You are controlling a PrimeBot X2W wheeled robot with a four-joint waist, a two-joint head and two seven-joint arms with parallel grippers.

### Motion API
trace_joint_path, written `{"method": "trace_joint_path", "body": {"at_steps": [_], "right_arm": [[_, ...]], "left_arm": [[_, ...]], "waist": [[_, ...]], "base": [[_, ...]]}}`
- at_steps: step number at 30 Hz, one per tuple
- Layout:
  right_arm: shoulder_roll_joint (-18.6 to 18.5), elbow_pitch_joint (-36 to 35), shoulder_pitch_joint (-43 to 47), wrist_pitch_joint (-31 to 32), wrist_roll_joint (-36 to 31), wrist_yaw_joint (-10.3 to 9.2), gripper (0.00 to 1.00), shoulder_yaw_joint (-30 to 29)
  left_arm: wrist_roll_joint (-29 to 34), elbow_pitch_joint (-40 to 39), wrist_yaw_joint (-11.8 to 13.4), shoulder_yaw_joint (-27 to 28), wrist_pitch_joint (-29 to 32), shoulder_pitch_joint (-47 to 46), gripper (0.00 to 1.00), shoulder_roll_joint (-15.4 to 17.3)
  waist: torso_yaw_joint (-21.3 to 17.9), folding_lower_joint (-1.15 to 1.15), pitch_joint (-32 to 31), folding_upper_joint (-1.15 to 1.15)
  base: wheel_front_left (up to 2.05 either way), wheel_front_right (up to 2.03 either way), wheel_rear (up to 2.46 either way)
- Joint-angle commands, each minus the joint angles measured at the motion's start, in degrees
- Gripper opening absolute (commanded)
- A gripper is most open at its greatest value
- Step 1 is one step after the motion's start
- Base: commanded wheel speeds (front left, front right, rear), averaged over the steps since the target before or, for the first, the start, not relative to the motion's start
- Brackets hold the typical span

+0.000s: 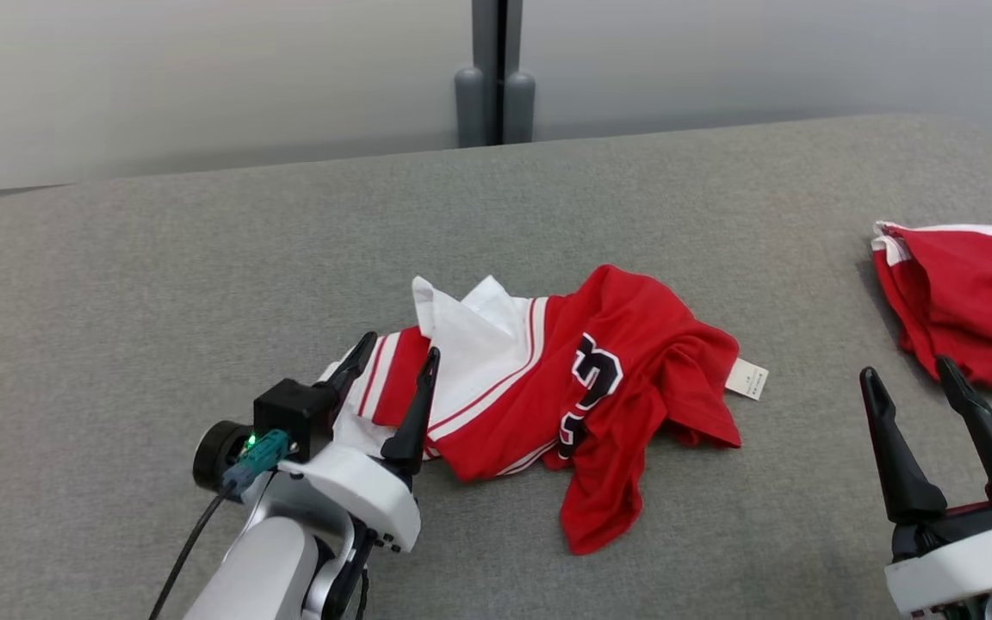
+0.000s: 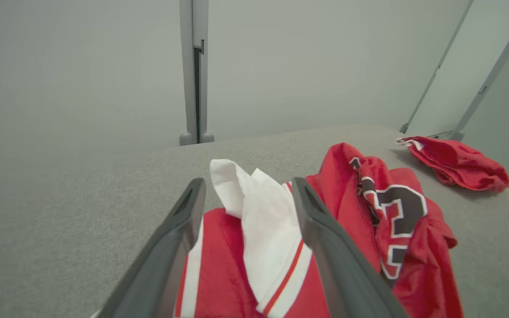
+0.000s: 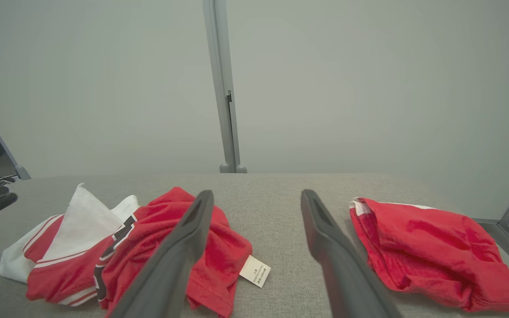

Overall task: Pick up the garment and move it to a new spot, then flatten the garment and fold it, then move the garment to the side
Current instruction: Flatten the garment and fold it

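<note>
- Left gripper sits at the lower left. Its two dark fingers are spread apart over the white-and-red striped end of the jersey, with nothing clamped between them. Whether the tips touch the cloth cannot be told.
- Grey fabric-covered table runs across the whole scene, with a pale wall behind it.
- Red and white jersey, the task's garment, lies crumpled near the middle of the table, towards the robot's left. The white panel with red stripes is at its left end, and the bunched red cloth is at its right.
- Second red garment with white trim lies in a heap at the table's right edge, well apart from the jersey.
- Right gripper is at the lower right. Its fingers are parted and empty, above bare table between the two garments.
- Grey post stands behind the table's far edge.
- Black numeral with a white outline is creased into the jersey's red folds.
- White care label sticks out from the jersey's right edge and lies flat on the table.
</note>
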Motion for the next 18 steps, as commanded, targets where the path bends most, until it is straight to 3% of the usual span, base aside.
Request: {"method": "trace_joint_path", "body": {"at_steps": [1,4,9,10,11,12,18], "right_arm": [[-0.4,0.2,-1.2,-0.4,0.4,-0.03,1.00,0.3],[-0.7,1.5,-2.4,-1.3,0.0,-0.03,1.00,0.4],[-0.4,2.5,-3.2,-2.2,0.5,-0.03,1.00,0.5],[-0.4,2.7,-3.3,-2.3,0.5,-0.02,1.00,0.5],[-0.3,2.8,-3.4,-2.6,0.6,-0.03,1.00,0.3],[-0.2,2.9,-3.4,-2.7,0.7,-0.03,1.00,0.2],[0.2,3.0,-3.4,-3.0,0.9,-0.03,1.00,-0.6]], "left_arm": [[-0.4,2.4,-0.9,-0.3,-0.3,-2.4,1.00,-0.1],[-0.7,11.9,-3.5,-1.5,-0.8,-7.8,1.00,-1.2],[-1.6,21.5,-5.0,-1.7,-1.7,-12.5,1.00,-1.7],[-1.5,23.1,-5.2,-2.0,-1.8,-13.4,0.71,-1.8],[-1.6,24.3,-5.4,-2.0,-2.2,-14.3,0.22,-1.9],[-1.5,25.3,-5.4,-2.0,-2.8,-15.0,0.00,-2.0],[-0.6,27.6,-5.3,-1.7,-6.1,-17.5,0.00,-1.4]], "waist": [[-2.5,0.00,2.3,0.00],[-5.1,0.00,3.7,0.00],[-6.7,0.00,4.4,0.00],[-6.9,0.00,4.5,0.00],[-6.9,0.00,4.6,0.00],[-6.9,0.00,4.7,0.00],[-5.9,0.00,4.4,0.00]], "base": [[0.00,0.00,0.00],[0.00,0.00,0.00],[0.00,0.00,0.00],[0.00,0.00,0.00],[0.00,0.00,0.00],[0.00,0.00,0.00],[0.00,0.00,0.00]]}}
